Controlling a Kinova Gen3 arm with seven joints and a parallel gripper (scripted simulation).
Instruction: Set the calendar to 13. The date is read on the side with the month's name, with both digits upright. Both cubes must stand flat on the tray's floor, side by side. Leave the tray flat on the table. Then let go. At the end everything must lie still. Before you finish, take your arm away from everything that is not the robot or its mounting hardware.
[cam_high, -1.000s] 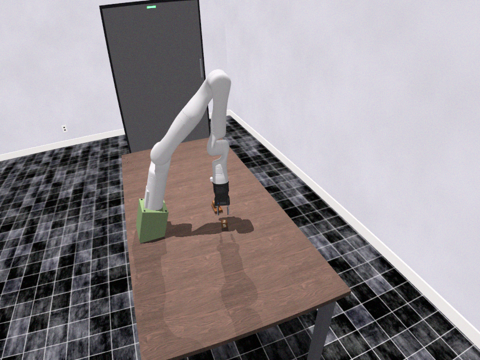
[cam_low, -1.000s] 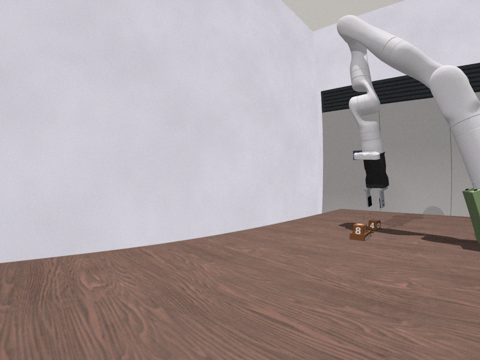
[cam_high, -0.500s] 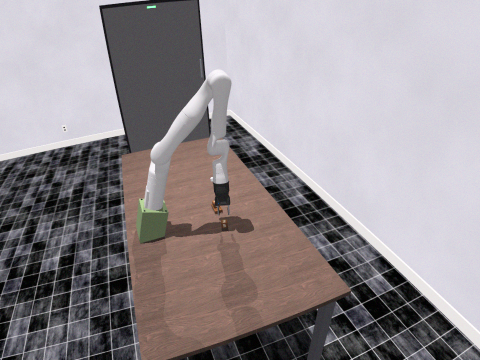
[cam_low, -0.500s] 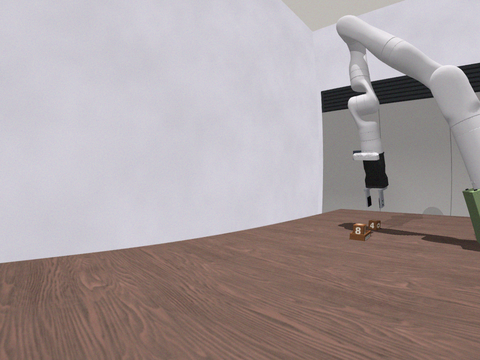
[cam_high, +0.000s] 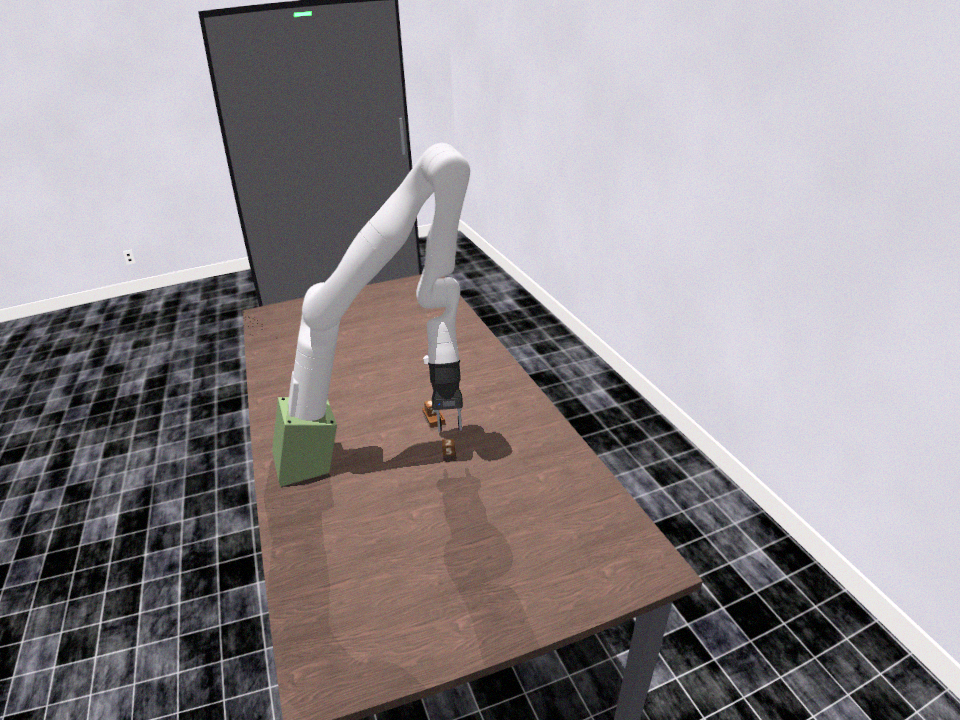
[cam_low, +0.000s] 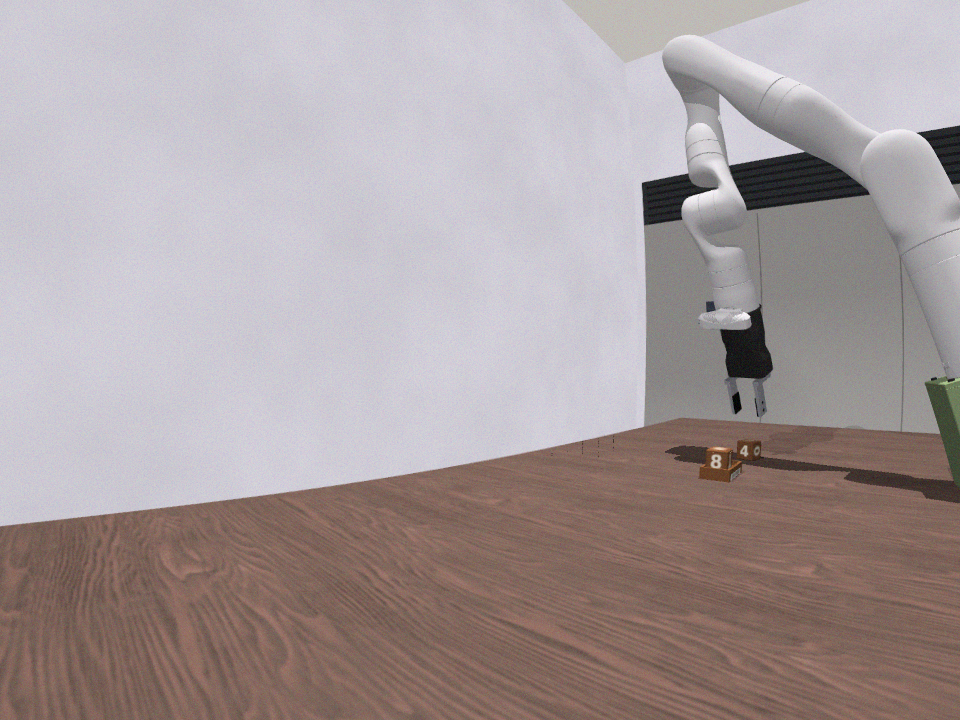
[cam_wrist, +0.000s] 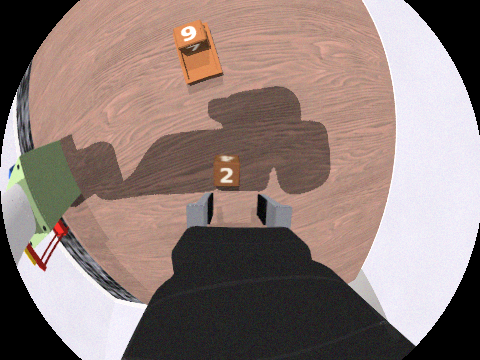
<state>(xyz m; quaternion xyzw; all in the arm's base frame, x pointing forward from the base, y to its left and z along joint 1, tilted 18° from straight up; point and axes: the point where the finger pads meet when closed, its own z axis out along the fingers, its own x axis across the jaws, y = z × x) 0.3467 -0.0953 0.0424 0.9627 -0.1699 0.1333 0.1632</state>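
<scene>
The loose brown cube with white digits (cam_high: 448, 450) (cam_low: 749, 450) (cam_wrist: 226, 171) rests on the brown wood-grain table (cam_high: 387, 558) (cam_low: 465, 589) (cam_wrist: 350, 90), apart from the orange-brown rectangular tray (cam_high: 435, 422) (cam_low: 719, 474) (cam_wrist: 214, 60). A second digit cube (cam_high: 428, 408) (cam_low: 717, 458) (cam_wrist: 191, 35) occupies one end of the tray. The black two-finger gripper (cam_high: 449, 425) (cam_low: 746, 406) (cam_wrist: 235, 204) is positioned above the table, fingers wide apart, holding nothing. The green block-shaped mount (cam_high: 303, 453) (cam_low: 944, 410) (cam_wrist: 49, 175) supports the white arm (cam_high: 368, 244) (cam_low: 806, 112) (cam_wrist: 17, 220).
</scene>
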